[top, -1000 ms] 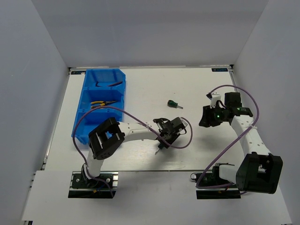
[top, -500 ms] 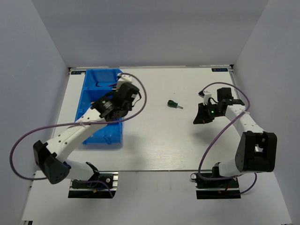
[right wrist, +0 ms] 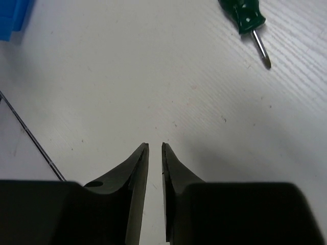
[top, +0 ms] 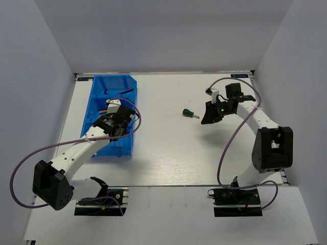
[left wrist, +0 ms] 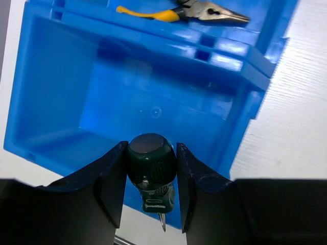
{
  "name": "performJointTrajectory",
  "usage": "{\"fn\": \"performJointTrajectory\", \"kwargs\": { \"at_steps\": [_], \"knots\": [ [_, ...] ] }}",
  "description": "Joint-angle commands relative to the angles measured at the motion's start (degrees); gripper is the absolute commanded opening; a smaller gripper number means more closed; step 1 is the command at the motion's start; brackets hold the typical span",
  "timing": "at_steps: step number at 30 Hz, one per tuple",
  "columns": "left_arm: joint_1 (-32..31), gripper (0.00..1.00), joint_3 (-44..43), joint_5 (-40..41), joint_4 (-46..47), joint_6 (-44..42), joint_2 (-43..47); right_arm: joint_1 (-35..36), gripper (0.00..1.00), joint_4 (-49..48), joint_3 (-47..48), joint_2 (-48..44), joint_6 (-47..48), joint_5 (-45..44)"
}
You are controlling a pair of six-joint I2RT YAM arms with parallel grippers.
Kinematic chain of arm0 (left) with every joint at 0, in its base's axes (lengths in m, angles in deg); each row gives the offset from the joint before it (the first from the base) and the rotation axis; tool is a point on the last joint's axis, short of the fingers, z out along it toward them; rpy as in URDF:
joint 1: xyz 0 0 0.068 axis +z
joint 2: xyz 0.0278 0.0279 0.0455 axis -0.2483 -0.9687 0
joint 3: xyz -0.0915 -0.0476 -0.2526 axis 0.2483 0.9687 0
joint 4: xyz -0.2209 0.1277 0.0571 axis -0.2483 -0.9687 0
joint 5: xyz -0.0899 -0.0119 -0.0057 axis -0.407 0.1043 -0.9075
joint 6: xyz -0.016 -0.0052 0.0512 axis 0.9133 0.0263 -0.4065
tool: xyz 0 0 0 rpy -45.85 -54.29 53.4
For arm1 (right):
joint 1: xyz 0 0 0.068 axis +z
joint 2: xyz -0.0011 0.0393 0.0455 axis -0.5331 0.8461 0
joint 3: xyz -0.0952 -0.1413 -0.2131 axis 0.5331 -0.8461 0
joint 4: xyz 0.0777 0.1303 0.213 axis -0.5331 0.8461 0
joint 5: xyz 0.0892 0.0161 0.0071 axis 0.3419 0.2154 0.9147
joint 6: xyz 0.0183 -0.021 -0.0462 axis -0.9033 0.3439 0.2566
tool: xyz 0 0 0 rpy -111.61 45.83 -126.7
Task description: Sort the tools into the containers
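Left gripper [left wrist: 152, 153] clamped on green screwdriver [left wrist: 152, 166], poised over near compartment of blue bins [left wrist: 56, 97] — best to lower inside the walls before release. Right gripper [right wrist: 153, 149] nearly shut, empty — second screwdriver [right wrist: 245, 19] lies on bench [right wrist: 102, 76] just ahead

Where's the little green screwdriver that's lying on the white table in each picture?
Top external: the loose screwdriver lies on the table, right of the middle.
Left wrist: not in it; the jaws there hold a second screwdriver.
Right wrist: in the top right corner.
Shared landmark: the blue bins show in every view.
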Motion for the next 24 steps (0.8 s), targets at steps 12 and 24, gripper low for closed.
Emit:
{"fn": "performJointTrajectory", "kwargs": {
  "at_steps": [12, 24],
  "knots": [
    [12.68, 0.58, 1.80, -6.30, 4.85, 1.82, -5.11, 5.91, 0.57, 0.85, 22.91, 16.53, 7.33, -11.40],
    [15.50, 0.81, -2.42, -9.02, 3.70, -1.60, -1.51, 8.28, 0.68, 5.51, 38.91, 31.38, 15.34, -20.38]
  ]
}}
